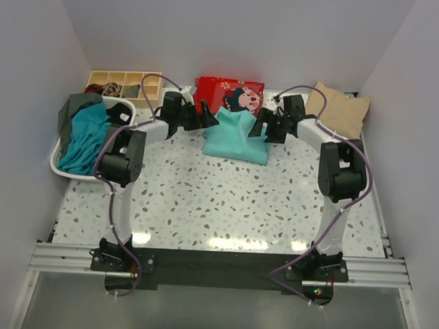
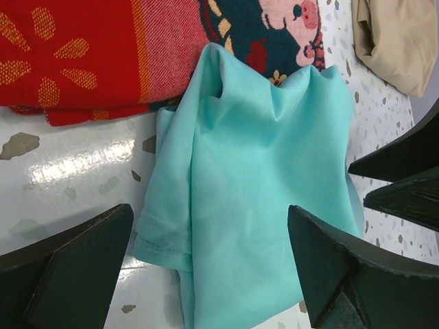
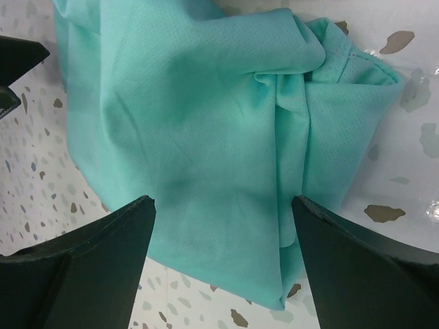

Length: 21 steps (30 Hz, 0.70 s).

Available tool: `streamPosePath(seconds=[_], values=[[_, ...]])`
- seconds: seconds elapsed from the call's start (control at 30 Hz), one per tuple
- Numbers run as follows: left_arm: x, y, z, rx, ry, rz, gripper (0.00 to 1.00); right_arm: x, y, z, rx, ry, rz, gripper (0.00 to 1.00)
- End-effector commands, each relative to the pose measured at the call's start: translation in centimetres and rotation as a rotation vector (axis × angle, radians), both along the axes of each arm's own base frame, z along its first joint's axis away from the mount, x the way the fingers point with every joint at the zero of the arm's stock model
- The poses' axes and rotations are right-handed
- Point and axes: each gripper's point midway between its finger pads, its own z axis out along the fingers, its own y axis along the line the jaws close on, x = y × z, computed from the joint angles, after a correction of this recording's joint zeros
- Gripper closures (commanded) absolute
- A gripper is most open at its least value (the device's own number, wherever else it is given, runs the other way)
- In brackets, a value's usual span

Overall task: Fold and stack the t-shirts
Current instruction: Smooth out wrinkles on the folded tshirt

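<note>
The light turquoise-mint t-shirt (image 1: 237,137) lies roughly folded at the back middle of the table, its far edge resting on a red patterned cloth (image 1: 228,92). My left gripper (image 1: 205,120) is open just left of the shirt, and the left wrist view shows the shirt (image 2: 254,185) between its spread fingers (image 2: 75,260). My right gripper (image 1: 261,125) is open just right of the shirt, and the right wrist view shows the shirt (image 3: 206,137) below its spread fingers (image 3: 103,253). A beige t-shirt (image 1: 340,108) lies folded at the back right.
A white basket (image 1: 62,168) at the left holds a darker teal shirt (image 1: 86,137) and a grey-green one (image 1: 78,104). A wooden compartment box (image 1: 125,84) stands at the back left. White walls close in on the table's sides.
</note>
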Motion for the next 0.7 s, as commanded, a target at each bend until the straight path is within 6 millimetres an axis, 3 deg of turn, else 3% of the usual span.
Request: streamPosePath(seconds=[0.0, 0.3, 0.43, 0.5, 0.57, 0.63, 0.67], values=[[0.3, -0.3, -1.1, 0.049, -0.048, -0.007, 0.00, 0.6, 0.7, -0.4, 0.023, -0.015, 0.019, 0.15], [-0.8, -2.3, -3.4, 0.104, -0.020, -0.051, 0.00, 0.3, 0.4, -1.2, 0.003, 0.009, 0.023, 0.16], [-1.6, -3.7, -4.1, 0.126, -0.014, -0.080, 0.00, 0.1, 0.8, -1.7, 0.027, 0.029, 0.034, 0.22], [-2.1, -4.4, -4.2, 0.126, -0.012, -0.096, 0.00, -0.1, 0.9, -1.8, 0.035, 0.032, 0.039, 0.32], [-2.8, -4.4, -4.4, 0.129, -0.006, -0.099, 0.11, -0.3, 1.3, -1.6, 0.052, 0.022, 0.057, 0.50], [-3.4, -4.3, -4.6, 0.126, 0.007, -0.096, 0.24, -0.5, 1.4, -0.9, 0.064, 0.010, 0.063, 0.58], [-3.5, -4.2, -4.0, 0.123, 0.005, -0.093, 0.35, -0.6, 1.4, -0.7, 0.068, 0.005, 0.067, 0.62]])
